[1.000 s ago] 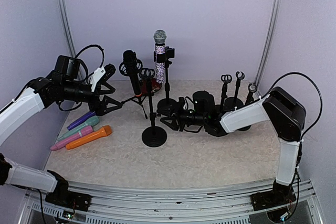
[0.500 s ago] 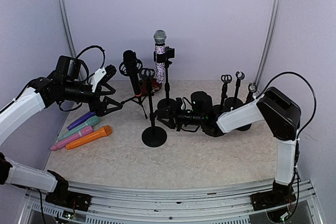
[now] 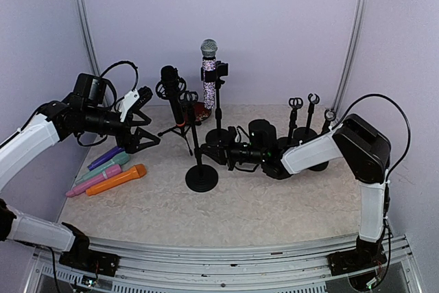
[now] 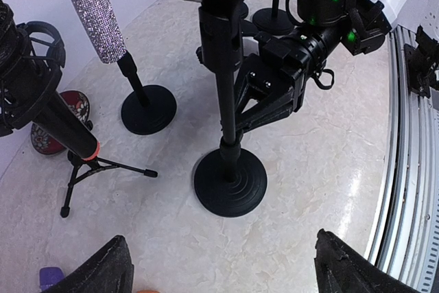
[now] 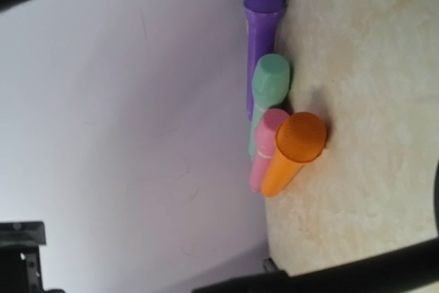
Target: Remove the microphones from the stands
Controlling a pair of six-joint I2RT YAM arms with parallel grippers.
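Left tool (image 3: 144, 116) gapes wide at 9 o'clock, holding nothing, near black microphone (image 3: 171, 90) clipped in tripod (image 3: 180, 130) at 11. Right tool (image 4: 241, 109) is pinched shut on empty stand (image 3: 201, 176) at centre. Approach step, likely; next, the left tool must close on the mic body and lift it out.

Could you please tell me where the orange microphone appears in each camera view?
Top external: orange microphone lying at the left, nearest of the coloured row.
Left wrist: at most an orange sliver at the bottom edge.
Right wrist: right of centre, mesh head uppermost.
Shared landmark: the purple microphone, farthest in that row.
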